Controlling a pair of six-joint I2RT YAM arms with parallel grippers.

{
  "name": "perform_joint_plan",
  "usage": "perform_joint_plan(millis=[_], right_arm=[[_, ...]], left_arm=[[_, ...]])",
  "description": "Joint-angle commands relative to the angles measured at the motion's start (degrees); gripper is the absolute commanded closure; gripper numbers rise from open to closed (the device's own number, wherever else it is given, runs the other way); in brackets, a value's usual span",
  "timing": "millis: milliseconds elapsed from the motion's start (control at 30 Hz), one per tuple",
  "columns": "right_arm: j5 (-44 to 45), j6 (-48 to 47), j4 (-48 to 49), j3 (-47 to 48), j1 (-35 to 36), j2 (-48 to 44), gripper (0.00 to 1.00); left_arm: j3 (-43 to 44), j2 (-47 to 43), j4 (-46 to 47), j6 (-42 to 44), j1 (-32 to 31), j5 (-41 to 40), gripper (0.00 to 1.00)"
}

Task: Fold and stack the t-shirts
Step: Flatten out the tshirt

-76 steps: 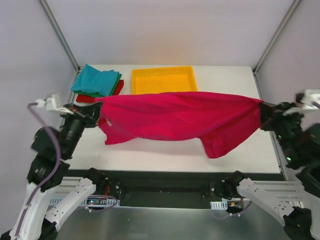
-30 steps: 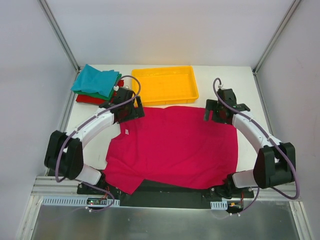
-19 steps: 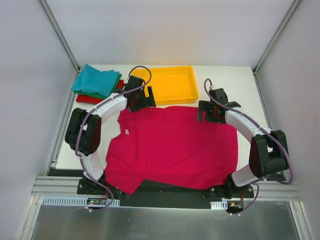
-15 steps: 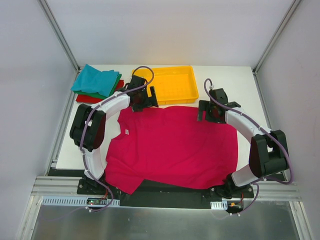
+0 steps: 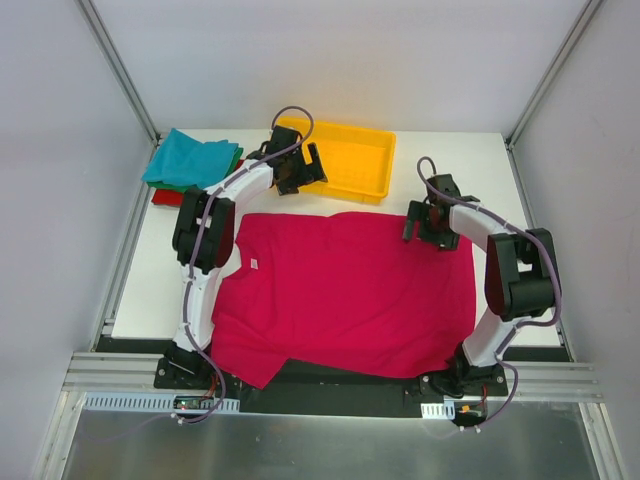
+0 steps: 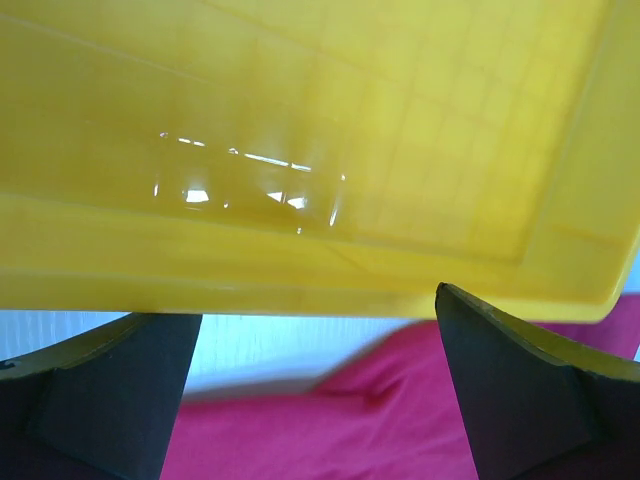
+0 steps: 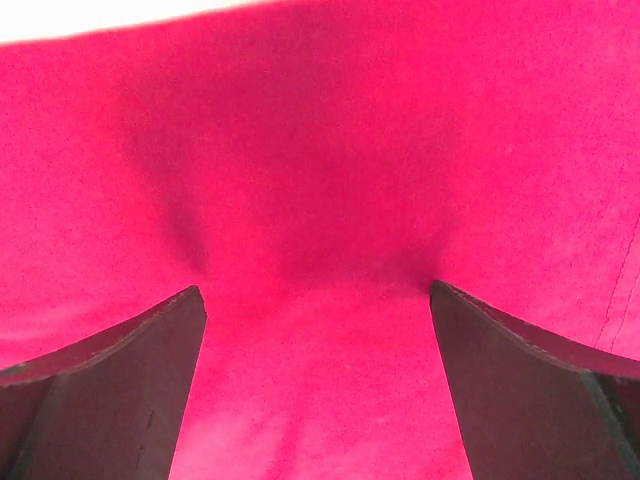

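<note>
One magenta-pink t-shirt [image 5: 350,290] lies spread flat across the middle of the tabletop [image 5: 500,170]. Its far edge stops just short of the yellow tray [image 5: 350,165]. Its near edge hangs over the near edge of the tabletop. A small white neck label [image 5: 254,264] shows on the side toward the left edge. The cloth is mostly smooth, with a rumpled fold at its near left corner.

Three folded tees are stacked at the far left corner. The teal tee [image 5: 190,160] is on top, the green tee [image 5: 237,160] shows beneath it on the right, and the red tee [image 5: 165,197] is at the bottom. The stack stands apart from the spread shirt, just left of the tray.

The tray sits at the middle of the far edge, slightly askew to it.

Left fingers [image 6: 110,400]: spread wide, nothing between them. The overhead view places them at the tray's near left corner. The wrist view shows the tray's rim, a strip of bare tabletop and the shirt's far edge beyond the tips. Contact with the tray cannot be confirmed.

Right fingers [image 7: 520,400]: spread wide, gripping nothing, above the shirt's far right corner, near the right edge of the tabletop. The cloth lies flat between the tips. Whether they touch it cannot be told.
</note>
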Motion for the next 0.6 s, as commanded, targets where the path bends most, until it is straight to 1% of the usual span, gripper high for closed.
perform_joint_plan(millis=[0,133,300,433,567], right_arm=[[-0.2,1.0,-0.5,4.5,-0.4,1.6,0.04],[0.5,1.1,-0.6,5.3,-1.4,2.5,0.04],[1.3,1.1,-0.2,6.0,-2.4,2.5,0.04],[1.8,1.1,-0.4,7.1,-2.7,3.2,0.04],[1.2,1.1,0.3,6.0,-2.6,1.8,0.04]], left_arm=[[7.7,5.0,0.7,-2.6,0.7,0.7,0.01],[11.8,8.4,0.8,-5.9,0.5,4.1,0.01],[12.6,9.6,3.1,-9.3,-1.2,7.7,0.01],[14.1,9.9,5.6,-10.8,-3.4,6.6,0.01],[18.8,11.7,5.9,-12.0,-4.1,6.0,0.01]])
